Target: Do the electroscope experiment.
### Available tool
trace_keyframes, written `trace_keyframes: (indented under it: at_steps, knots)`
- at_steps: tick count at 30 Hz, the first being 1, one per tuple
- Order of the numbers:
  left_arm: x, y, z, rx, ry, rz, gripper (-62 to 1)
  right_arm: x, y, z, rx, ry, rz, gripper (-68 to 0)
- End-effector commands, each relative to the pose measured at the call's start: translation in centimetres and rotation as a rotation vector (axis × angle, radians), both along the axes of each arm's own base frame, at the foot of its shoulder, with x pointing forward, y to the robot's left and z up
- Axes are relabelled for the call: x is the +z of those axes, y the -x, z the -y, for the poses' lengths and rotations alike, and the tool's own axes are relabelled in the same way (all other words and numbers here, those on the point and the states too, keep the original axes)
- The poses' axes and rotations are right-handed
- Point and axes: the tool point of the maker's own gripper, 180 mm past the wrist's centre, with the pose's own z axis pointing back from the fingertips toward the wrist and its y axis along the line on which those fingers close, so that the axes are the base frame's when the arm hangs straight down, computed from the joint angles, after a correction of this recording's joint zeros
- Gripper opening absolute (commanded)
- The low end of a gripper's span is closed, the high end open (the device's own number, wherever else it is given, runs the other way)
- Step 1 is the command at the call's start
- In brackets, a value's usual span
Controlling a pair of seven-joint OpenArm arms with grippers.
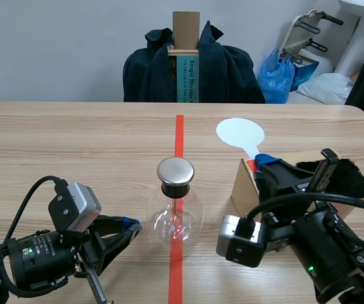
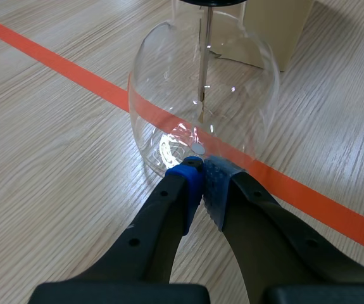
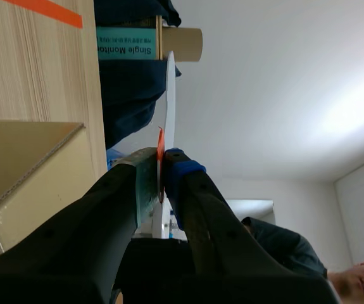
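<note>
Scene view: shows flask (image 1: pixel 175 215) upright on the tape (image 1: pixel 180 130) mid-counter (image 1: pixel 74 139), metal cap (image 1: pixel 175 171) on top. Places left pincer (image 1: pixel 131 226) just beside its base, right pincer (image 1: pixel 259 161) above a box (image 1: pixel 244 187), clamping a white paddle (image 1: pixel 240 133).

Left wrist: finds pads (image 2: pixel 188 196) pressed together on nothing, tips at the flask (image 2: pixel 238 76) wall.

Right wrist: catches right pincer (image 3: pixel 161 180) gripping the paddle (image 3: pixel 170 95) edge-on, beside the box (image 3: pixel 23 171).
</note>
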Motion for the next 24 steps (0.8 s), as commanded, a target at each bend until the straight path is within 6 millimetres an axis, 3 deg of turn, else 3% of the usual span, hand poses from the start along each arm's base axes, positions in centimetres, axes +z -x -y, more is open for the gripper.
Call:
trace_keyframes:
  at_steps: [1,8,24]
  knots:
    - [0.9,-0.5,0.2,0.005,0.023,0.026,-58.2,0.4,-0.1,0.7,-0.016,0.005,0.019,-66.9]
    - [0.9,-0.5,0.2,0.005,0.023,0.026,-58.2,0.4,-0.1,0.6,-0.014,0.005,0.018,-66.9]
    - [0.9,-0.5,0.2,0.005,0.023,0.026,-58.2,0.3,3.1,-4.5,0.324,0.012,0.016,-66.9]
